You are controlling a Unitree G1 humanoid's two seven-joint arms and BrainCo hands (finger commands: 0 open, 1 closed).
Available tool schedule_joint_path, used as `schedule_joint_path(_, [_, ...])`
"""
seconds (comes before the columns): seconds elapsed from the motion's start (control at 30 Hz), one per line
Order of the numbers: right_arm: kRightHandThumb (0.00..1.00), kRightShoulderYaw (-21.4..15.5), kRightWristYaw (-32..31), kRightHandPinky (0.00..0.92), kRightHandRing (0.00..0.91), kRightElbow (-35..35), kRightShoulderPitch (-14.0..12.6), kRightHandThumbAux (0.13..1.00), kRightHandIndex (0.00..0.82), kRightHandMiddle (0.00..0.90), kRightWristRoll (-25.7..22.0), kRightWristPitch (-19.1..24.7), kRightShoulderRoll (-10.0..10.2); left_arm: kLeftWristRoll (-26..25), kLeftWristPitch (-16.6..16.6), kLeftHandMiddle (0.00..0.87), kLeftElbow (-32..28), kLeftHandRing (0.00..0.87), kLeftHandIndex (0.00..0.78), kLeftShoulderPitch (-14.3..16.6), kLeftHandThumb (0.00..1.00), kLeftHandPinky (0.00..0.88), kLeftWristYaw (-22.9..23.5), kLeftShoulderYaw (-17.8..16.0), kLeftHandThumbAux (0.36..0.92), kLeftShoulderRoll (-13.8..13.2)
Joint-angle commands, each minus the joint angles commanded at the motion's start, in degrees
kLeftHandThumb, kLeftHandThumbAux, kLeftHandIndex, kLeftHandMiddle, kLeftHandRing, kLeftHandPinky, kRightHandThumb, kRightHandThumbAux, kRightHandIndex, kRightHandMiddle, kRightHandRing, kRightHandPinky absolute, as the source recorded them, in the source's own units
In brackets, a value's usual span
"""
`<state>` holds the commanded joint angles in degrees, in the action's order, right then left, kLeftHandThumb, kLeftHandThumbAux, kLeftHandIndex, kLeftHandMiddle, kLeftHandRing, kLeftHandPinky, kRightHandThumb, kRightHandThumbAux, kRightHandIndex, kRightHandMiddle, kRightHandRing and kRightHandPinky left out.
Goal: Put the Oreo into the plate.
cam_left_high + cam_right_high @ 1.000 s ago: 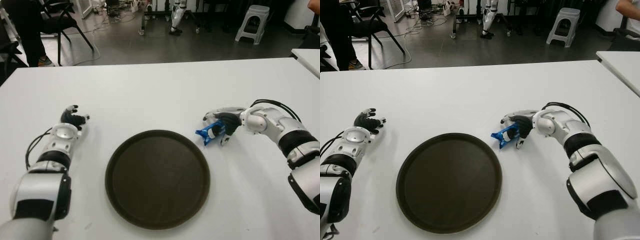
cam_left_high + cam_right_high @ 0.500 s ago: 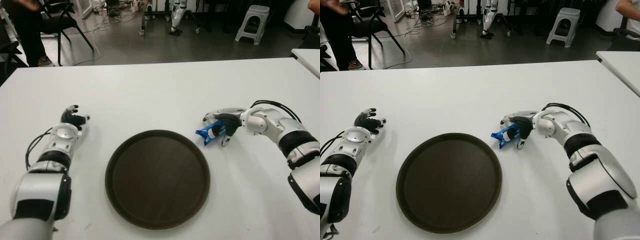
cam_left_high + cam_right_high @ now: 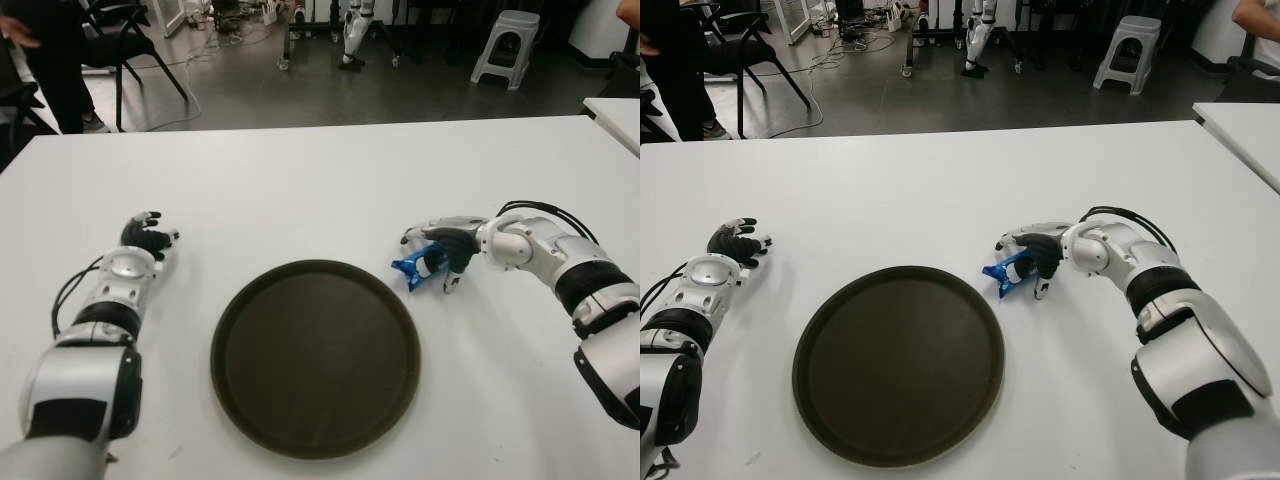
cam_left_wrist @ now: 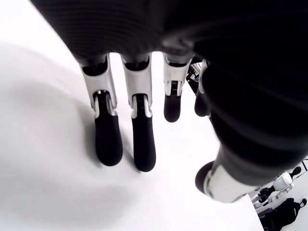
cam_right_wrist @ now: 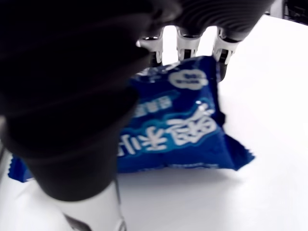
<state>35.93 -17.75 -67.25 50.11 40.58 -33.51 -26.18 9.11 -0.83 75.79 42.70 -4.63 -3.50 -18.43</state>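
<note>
Your right robot hand [image 3: 438, 256] is loosely open around the Oreo [image 3: 412, 267], a blue pack with white lettering; in the right wrist view [image 5: 178, 130] the thumb is on one face of the pack while the fingers [image 5: 187, 45] reach down behind it, so the grip does not look firm. The pack sticks out from the palm toward your left, its crimped end pointing at the plate [image 3: 315, 355]. The plate lies just beside that robot hand on its left and slightly nearer to you, a dark round one with a raised rim, and the Oreo sits just outside that rim, not over it; you cannot tell from the eye views whether the pack's lower corner touches the white counter [image 3: 330, 190] or hangs barely above it. Your right forearm runs out to the right from the wrist, with a black cable looping over it. Your left robot hand [image 3: 146, 236] shows far off on the other side of the plate, well apart from it, on your left; in its own wrist view the fingers [image 4: 108, 139] are stretched out and relaxed above the counter and hold nothing. Beyond the far edge of the counter you can see a dark floor with a chair [image 3: 125, 40] and a stool [image 3: 505, 40]
</note>
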Motion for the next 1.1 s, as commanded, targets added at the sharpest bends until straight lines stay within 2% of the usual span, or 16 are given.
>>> schedule_joint_path(0.33, [0.0,0.2,-0.2,0.047,0.017,-0.3,0.0,0.921,0.0,0.009,0.1,0.2,0.4,0.1,0.3,0.129,0.0,0.151,0.144,0.0,0.293,0.178,-0.4,0.0,0.772,0.1])
schedule_joint_path(0.47, [0.0,0.3,-0.2,0.059,0.019,-0.1,0.1,0.925,0.0,0.009,0.3,0.1,0.4,0.0,0.3,0.133,0.0,0.155,0.151,0.0,0.298,0.184,-0.6,0.0,0.77,0.1])
schedule_joint_path(0.53, [0.0,0.4,-0.2,0.111,0.024,0.1,0.1,0.953,0.0,0.01,0.4,-0.2,0.3,0.0,0.3,0.133,0.1,0.153,0.151,0.0,0.298,0.175,-0.6,-0.1,0.767,0.1])
schedule_joint_path(0.73, [0.0,0.7,-0.3,0.061,0.019,0.1,0.4,0.943,0.0,0.008,0.6,-0.1,0.3,0.1,0.0,0.129,0.0,0.15,0.157,0.0,0.319,0.176,-0.4,0.0,0.771,0.1])
schedule_joint_path(1.1, [0.0,0.8,-0.2,0.059,0.027,0.0,0.5,0.94,0.0,0.017,0.6,0.3,0.8,0.8,-0.2,0.118,0.0,0.136,0.116,-0.1,0.262,0.15,-0.9,0.6,0.78,0.1])
